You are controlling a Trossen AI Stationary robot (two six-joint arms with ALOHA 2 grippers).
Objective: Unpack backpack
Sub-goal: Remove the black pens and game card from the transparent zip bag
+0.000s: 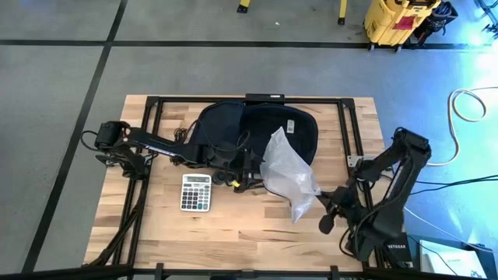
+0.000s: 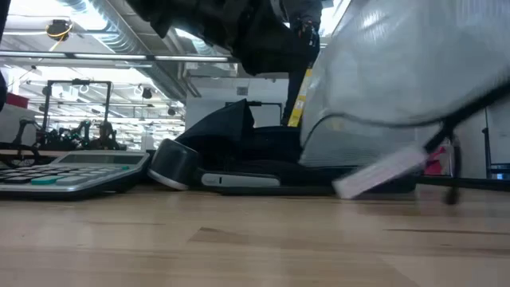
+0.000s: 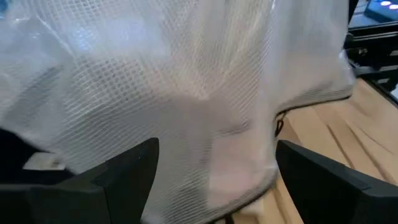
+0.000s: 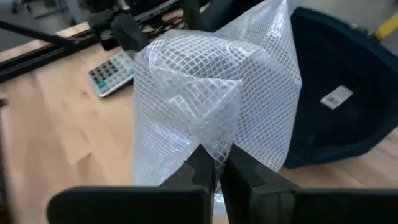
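Pale wooden bench (image 1: 233, 233) — dark navy soft backpack (image 1: 233, 128) lies at its far middle. Right pincer (image 4: 216, 167) pinches the crinkly clear mesh-plastic bag (image 1: 288, 175); left pincer (image 3: 214, 174) spread wide — behind it.

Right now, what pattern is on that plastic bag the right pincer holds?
A white grid mesh over clear plastic bag; the right wrist view shows it best.

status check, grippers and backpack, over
Right gripper shut on clear mesh plastic bag. Left gripper open beside it. Dark navy fabric backpack lies open behind.
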